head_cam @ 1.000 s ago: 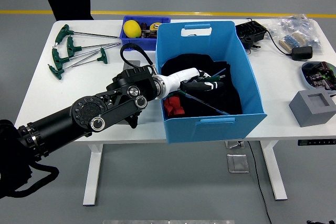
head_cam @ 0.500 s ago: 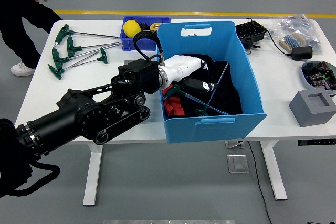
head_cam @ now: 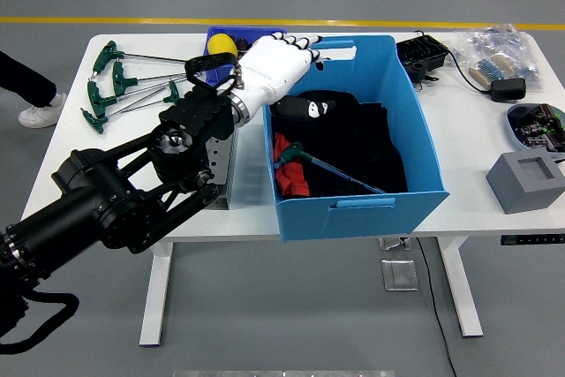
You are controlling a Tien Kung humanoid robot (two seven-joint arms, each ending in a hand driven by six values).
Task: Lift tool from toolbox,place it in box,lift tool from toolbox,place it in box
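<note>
Left hand (head_cam: 275,61) empty, fingers relaxed, top centre. T-wrenches (head_cam: 124,86) upper left: stiff, light; grip green handle.

- You are looking at a workshop or robot lab.
- You see a grey floor with a yellow line (head_cam: 353,23).
- On the white surface (head_cam: 62,165) lie green T-handle tools (head_cam: 115,86), a blue box (head_cam: 349,130) and electronic parts (head_cam: 534,123).

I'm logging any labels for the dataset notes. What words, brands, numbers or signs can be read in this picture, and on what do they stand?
No text can be read anywhere.
White patch on the blue box, far wall: a handle hole, not a label.
White marks on the black cloth near the left hand: a pattern, not legible letters.
Clear packets at the table's far right: print too small and blurred to read.
</note>
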